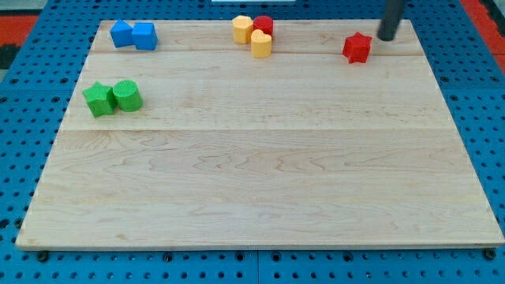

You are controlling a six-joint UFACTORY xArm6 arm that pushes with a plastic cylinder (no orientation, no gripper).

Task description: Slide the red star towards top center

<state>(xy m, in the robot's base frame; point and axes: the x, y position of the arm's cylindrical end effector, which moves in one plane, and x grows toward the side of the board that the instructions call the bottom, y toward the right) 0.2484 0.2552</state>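
Observation:
The red star (357,47) lies on the wooden board (260,181) near the view's top right. My tip (387,38) is just to the right of the star and slightly above it in the view, a small gap apart. At the view's top centre, a yellow block (242,28), a red cylinder (263,25) and a second yellow block (261,44) sit in a tight cluster, to the left of the star.
Two blue blocks (121,34) (145,36) sit side by side at the view's top left. A green star (99,99) and a green cylinder (126,95) touch at the view's left. A blue pegboard (481,118) surrounds the board.

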